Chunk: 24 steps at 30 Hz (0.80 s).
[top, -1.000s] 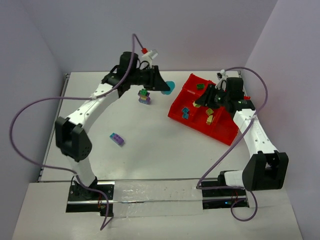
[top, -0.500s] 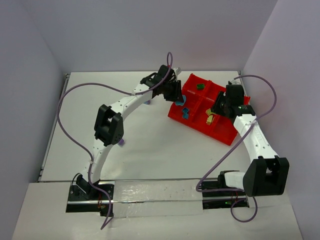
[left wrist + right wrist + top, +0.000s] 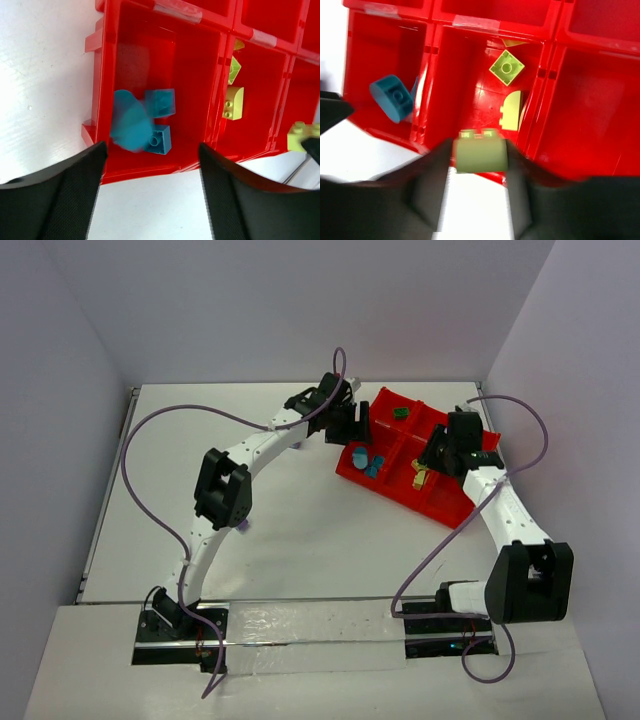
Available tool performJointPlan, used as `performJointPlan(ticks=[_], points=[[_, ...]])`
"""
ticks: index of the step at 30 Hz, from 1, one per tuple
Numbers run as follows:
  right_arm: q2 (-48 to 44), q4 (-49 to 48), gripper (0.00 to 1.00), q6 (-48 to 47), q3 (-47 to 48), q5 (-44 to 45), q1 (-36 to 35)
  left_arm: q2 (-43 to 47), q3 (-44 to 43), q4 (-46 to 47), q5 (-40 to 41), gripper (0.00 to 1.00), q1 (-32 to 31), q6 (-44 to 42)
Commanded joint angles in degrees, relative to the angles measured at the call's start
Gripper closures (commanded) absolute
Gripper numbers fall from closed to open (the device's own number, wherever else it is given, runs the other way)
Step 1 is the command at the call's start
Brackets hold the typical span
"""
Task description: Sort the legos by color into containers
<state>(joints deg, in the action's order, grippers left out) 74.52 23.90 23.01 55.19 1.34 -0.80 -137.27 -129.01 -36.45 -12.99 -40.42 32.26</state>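
— Red tray (image 3: pixel 446 508): where does it sit?
— Far right on the white bench (image 3: pixel 300 540), set at an angle.
— The left gripper (image 3: pixel 152 152)?
— Spread wide, with nothing between its fingers (image 3: pixel 55 200). It hangs over the compartment at the tray's left end.
— What lies in that compartment?
— Two square teal bricks (image 3: pixel 164 102) close together, with a round-topped teal piece (image 3: pixel 131 124) just beside them, smeared by blur.
— And the right gripper (image 3: pixel 480 161)?
— A yellow-green brick (image 3: pixel 481 150) sits between its fingers, over the near edge of the next compartment to the right. That close view is too blurred. I cannot tell whether the fingers press the brick or stand just off it.
— Anything below it?
— Yellow-green legos (image 3: pixel 506 67) lie loose on that compartment's floor, apart from one another.
— Other colours?
— One dark green brick (image 3: pixel 400 413), alone in a compartment on the tray's far side, well apart from both grippers.
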Motion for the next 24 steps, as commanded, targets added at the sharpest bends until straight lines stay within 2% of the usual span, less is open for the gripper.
performJointPlan(ticks=[1, 4, 8, 11, 14, 16, 18, 20, 24], points=[[2.24, -3.66, 0.31, 1.33, 2.71, 0.07, 0.16, 1.98, -2.54, 1.4, -0.91, 0.08, -0.64, -1.17], [2.14, -3.6, 0.25, 1.33, 3.82, 0.01, -0.04, 3.22, -2.47, 1.32, -0.88, 0.06, -0.71, -1.29], [1.33, -3.25, 0.24, 1.16, 4.74, 0.32, -0.43, 7.03, -1.2, 0.15, 0.34, 0.06, -0.8, -2.02], [0.02, -2.98, 0.24, 1.23, 5.1, 0.4, -1.69, 13.84, 3.97, -0.77, 4.83, 0.05, -0.71, -3.05], [-1.44, -3.07, 0.24, 1.36, 4.99, 0.4, -2.99, 23.31, 14.13, -2.12, 12.78, 0.03, -0.68, -3.47], [-2.3, -3.07, 0.24, 1.49, 4.85, 0.59, -4.38, 31.33, 23.88, -3.01, 20.16, 0.03, -0.62, -1.85], [-3.24, -2.95, 0.24, 1.51, 4.66, 1.06, -5.64, 38.08, 32.6, -5.53, 31.82, 0.05, -0.43, 2.08], [-3.73, -2.83, 0.24, 1.51, 4.52, 1.33, -6.94, 44.33, 40.97, -9.61, 36.74, 0.08, 0.08, 8.14], [-3.71, -2.9, 0.24, 1.42, 4.77, 1.38, -8.48, 50.22, 50.73, -15.96, 43.24, 0.13, 0.31, 19.38]])
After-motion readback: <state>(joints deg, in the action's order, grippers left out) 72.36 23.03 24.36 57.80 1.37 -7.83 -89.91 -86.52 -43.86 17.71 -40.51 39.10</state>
